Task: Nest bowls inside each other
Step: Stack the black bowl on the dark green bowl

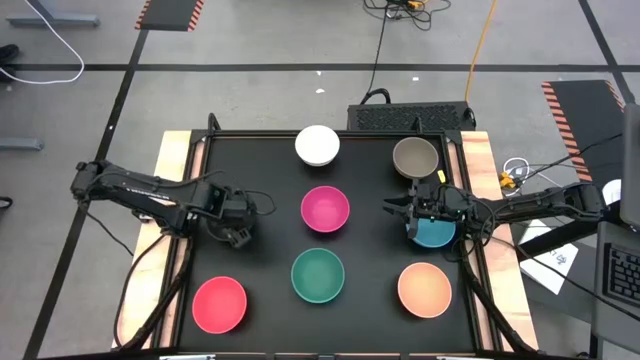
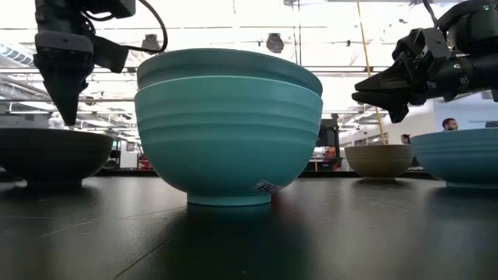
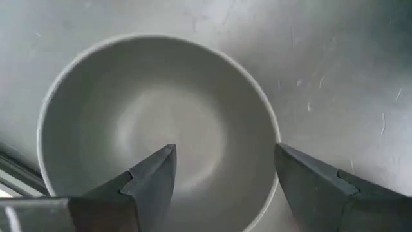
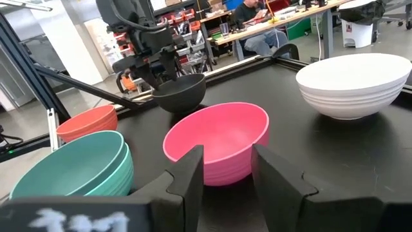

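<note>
My left gripper [image 1: 238, 233] [image 3: 222, 154] is open and points down over the black bowl [image 3: 148, 122] [image 4: 181, 91], which stands near the table's left side. One finger hangs inside the bowl's rim and one outside, and no touch shows. My right gripper [image 1: 390, 207] [image 4: 226, 151] is open, raised above the table and level, pointing at the magenta bowl [image 1: 325, 208] [image 4: 222, 138]. The blue bowl [image 1: 434, 235] [image 2: 459, 155] stands under its wrist. A dark green bowl sits nested in a turquoise one [image 2: 229, 136] [image 1: 318, 275].
The white bowl [image 1: 317, 145] and the grey-brown bowl [image 1: 415, 157] stand along the far edge. The red bowl [image 1: 220, 304] and the peach-orange bowl [image 1: 425, 289] stand at the near corners. Wooden strips [image 1: 170, 180] border the black mat. People sit at desks beyond the table.
</note>
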Controlling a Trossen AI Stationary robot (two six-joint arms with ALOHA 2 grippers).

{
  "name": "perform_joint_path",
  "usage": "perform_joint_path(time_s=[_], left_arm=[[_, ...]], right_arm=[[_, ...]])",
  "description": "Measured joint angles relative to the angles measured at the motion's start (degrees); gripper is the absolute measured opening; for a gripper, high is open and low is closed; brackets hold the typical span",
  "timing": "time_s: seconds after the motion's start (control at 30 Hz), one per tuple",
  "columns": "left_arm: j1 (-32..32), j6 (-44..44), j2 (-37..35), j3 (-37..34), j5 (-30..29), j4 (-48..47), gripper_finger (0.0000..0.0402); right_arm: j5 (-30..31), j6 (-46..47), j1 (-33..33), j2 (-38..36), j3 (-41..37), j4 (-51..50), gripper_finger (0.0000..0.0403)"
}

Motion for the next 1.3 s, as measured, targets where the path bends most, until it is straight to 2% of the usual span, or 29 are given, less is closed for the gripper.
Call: perform_joint_path(time_s=[0.43, 0.6, 0.8, 1.17, 1.3], left_arm=[[-1.01, -0.49, 0.0, -0.04, 1.83, 1.51, 0.0264], [-3.2, -2.21, 0.43, -0.12, 2.69, 2.85, 0.0264], [-5.51, -2.96, 3.37, -3.51, 5.33, 9.7, 0.0264], [-4.07, -2.61, 4.93, -8.52, 4.02, 11.46, 0.0264], [-4.09, -2.54, 4.94, -9.71, 3.42, 13.83, 0.0243]], right_arm=[[0.0, 0.0, 0.0, -0.02, -0.02, 0.02, 0.0121], [0.0, 0.0, 0.0, -0.01, -0.02, 0.02, 0.0121], [0.0, -0.04, 0.0, 0.0, 0.0, 0.06, 0.0121], [0.0, 0.42, 0.0, 0.0, -0.02, 0.46, 0.0121], [0.0, 0.45, 0.01, 0.0, -0.01, 0.5, 0.0121]])
